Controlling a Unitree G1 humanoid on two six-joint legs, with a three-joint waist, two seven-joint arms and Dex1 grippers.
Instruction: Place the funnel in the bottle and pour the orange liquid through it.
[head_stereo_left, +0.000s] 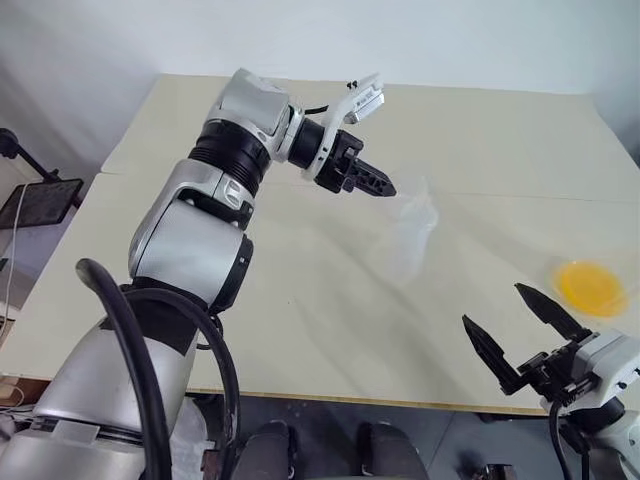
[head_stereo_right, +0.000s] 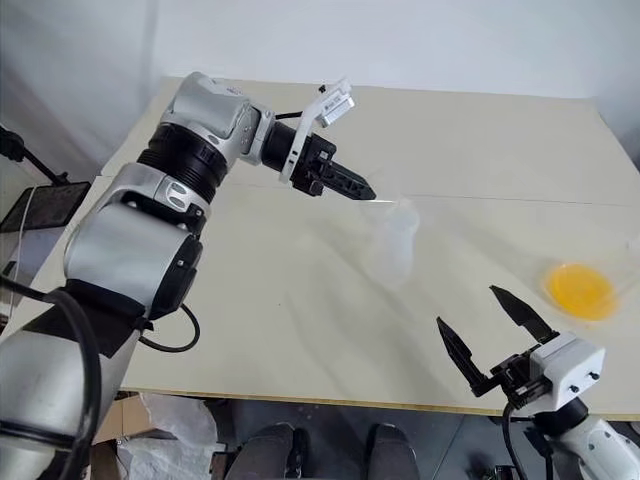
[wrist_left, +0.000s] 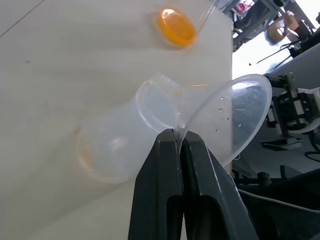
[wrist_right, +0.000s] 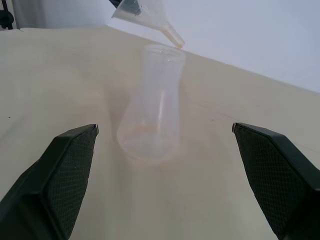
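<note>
Funnel (wrist_left: 235, 117): pinched by its rim, tilted, spout just above the bottle mouth and not yet inside; the rim hold appears chosen to keep the cone and spout free.
Left claw (head_stereo_left: 388, 187): jaws closed narrow on the funnel rim, pointing down toward the bottle from the robot's left.
Bottle (wrist_right: 152, 102): upright near the middle of the tabletop (head_stereo_left: 300, 320), apparently empty, mouth up to receive the spout.
Orange liquid (head_stereo_left: 590, 287): rests in a clear cup at the robot's right, well apart from the bottle, near the right claw.
Right claw (head_stereo_left: 510, 330): jaws wide, holding nothing, hovering over the near tabletop edge, facing the bottle.
Step in hand: seating the funnel; pouring not yet begun.
Risk: light bottle could tip if the spout catches its lip.
</note>
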